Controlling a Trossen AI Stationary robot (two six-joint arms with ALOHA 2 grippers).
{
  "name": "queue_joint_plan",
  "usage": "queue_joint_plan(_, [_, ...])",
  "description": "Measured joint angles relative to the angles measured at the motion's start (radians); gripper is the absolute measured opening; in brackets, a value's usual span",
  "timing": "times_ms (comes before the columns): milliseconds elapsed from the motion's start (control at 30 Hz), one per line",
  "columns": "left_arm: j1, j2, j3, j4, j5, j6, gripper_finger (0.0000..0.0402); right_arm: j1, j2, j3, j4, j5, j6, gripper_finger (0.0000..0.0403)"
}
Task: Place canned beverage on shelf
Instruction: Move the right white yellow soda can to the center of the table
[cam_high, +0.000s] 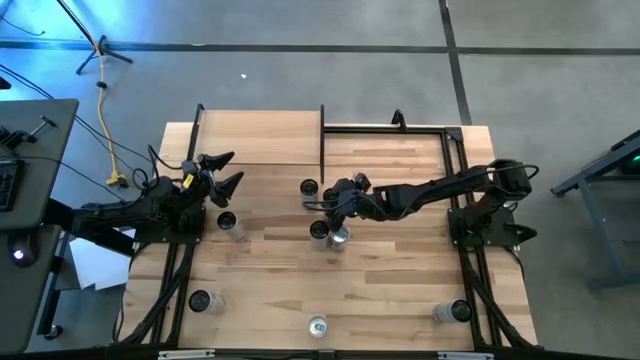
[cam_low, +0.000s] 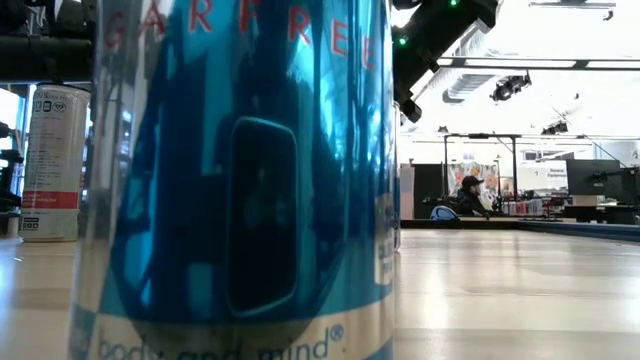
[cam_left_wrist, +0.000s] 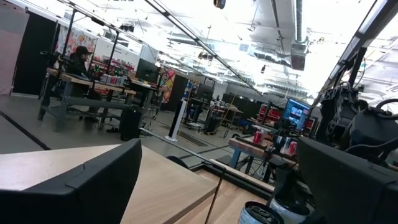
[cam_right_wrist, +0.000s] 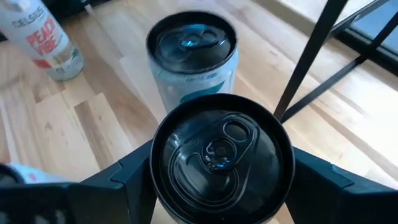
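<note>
A dark-topped canned beverage (cam_right_wrist: 221, 152) stands upright between the fingers of my right gripper (cam_right_wrist: 221, 186), which is shut on it. In the high view that gripper (cam_high: 335, 205) reaches in from the right and hides the can. A second can (cam_right_wrist: 193, 43) stands just beyond it. The shelf (cam_high: 260, 140), a pale board with thin black posts, lies at the table's far left; one black post (cam_right_wrist: 311, 56) rises close beside the held can. My left gripper (cam_high: 218, 172) waits open at the left, touching nothing. My right gripper pinches the can's round side wall (cam_right_wrist: 155, 168) between its two fingers, one on each side, just below the rim. The fingers come slanting down from the table's right. The can stays upright, top up. Its base is hidden, so whether it stands on the table does not show.
Other cans stand about: two (cam_high: 318, 230) (cam_high: 340, 238) just near of the right gripper, a white one (cam_high: 232, 225) by the left arm, and three along the near edge (cam_high: 205, 300) (cam_high: 318, 326) (cam_high: 450, 312). A bare black frame (cam_high: 400, 127) stands far right. A blue can (cam_low: 240, 180) fills the low view.
</note>
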Motion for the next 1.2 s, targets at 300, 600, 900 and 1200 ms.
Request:
queue_joint_plan(300, [0.000,0.000,0.000,0.000,0.000,0.000,0.0400,0.000,0.000,0.000,0.002,-0.004,-0.042,0.0272])
queue_joint_plan(600, [0.000,0.000,0.000,0.000,0.000,0.000,0.0400,0.000,0.000,0.000,0.002,-0.001,0.055,0.0276])
queue_joint_plan(900, [0.000,0.000,0.000,0.000,0.000,0.000,0.0400,0.007,0.000,0.000,-0.013,0.050,0.060,0.0351])
queue_joint_plan(1200, [0.000,0.000,0.000,0.000,0.000,0.000,0.0400,0.014,-0.100,0.000,-0.152,0.021,0.117,0.0387])
